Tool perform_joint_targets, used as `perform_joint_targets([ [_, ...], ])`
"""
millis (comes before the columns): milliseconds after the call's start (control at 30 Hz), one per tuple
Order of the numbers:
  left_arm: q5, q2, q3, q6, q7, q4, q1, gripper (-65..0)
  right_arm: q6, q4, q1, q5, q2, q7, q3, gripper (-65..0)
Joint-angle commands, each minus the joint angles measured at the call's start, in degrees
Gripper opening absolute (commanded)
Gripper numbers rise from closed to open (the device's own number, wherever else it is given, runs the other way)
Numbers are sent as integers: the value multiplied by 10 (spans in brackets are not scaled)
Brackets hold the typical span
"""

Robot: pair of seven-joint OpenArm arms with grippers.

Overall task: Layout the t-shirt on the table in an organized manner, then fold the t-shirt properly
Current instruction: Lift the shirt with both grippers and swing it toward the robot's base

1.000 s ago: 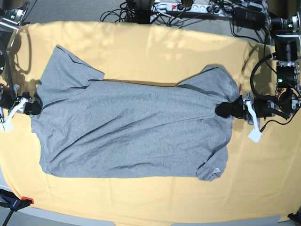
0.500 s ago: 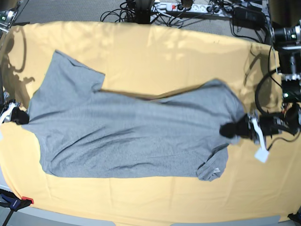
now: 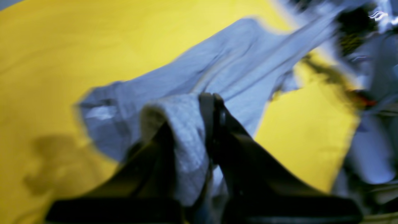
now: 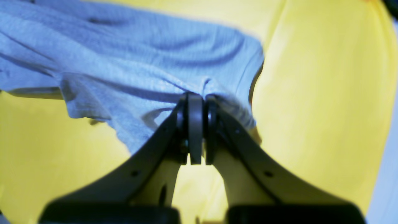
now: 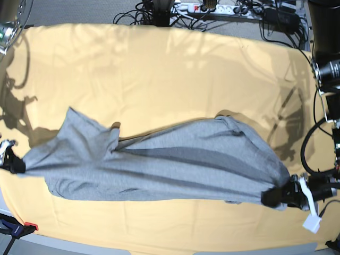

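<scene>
T-shirt (image 5: 159, 164): grey, stretched across the near half of the table (image 5: 159, 69), pulled taut between the two claws. It runs from the base view's left edge to its lower right. A long dark fold band crosses the middle of the cloth. One sleeve stands up as a peak at the left end. The lower hem lies on the table. How much of the upper edge is lifted clear cannot be judged from above.

Left claw (image 5: 272, 197): at the base view's lower right, pressed together on a bunch of shirt fabric. In the left wrist view the grey cloth (image 3: 186, 137) sits wedged between the dark fingers (image 3: 214, 124). That view is badly smeared. Its right side shows only blurred pale and dark shapes that I cannot identify. A small white tag (image 5: 312, 223) hangs beside this claw in the base view.

Right claw (image 5: 16, 164): at the base view's left edge, partly cut off by the frame. Only a dark tip and a bit of white show there. The right wrist view settles it. The fingers (image 4: 196, 124) are pressed together with the shirt edge (image 4: 217, 102) pinched at their tips. The cloth fans away to the upper left over the yellow table cover (image 4: 311, 93).

Far edge of the base view: cables and a power strip (image 5: 207, 7), partly cropped. A clamp (image 5: 13, 228) is at the near left corner.
</scene>
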Motion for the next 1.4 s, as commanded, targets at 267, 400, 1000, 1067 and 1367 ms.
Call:
perform_joint_targets([
  [267,159,4,33,-3,-164,7,-99,-650,3,8,55,-57,14,115,5,-650],
  [400,195,12,80,-3,-200,7,-137,-650,3,8,68,-108,15,175,5,-650],
  [1000,30,9,92,-3,-38,7,-265,-650,3,8,163,75,103,5,5,-650],
  [1067,2,9,92,-3,-7,7,-265,-650,3,8,163,103,104,-32,5,-650],
  [1367,-76,6,92,-3,3,7,-223,-650,3,8,141,177,100,-129,5,-650],
])
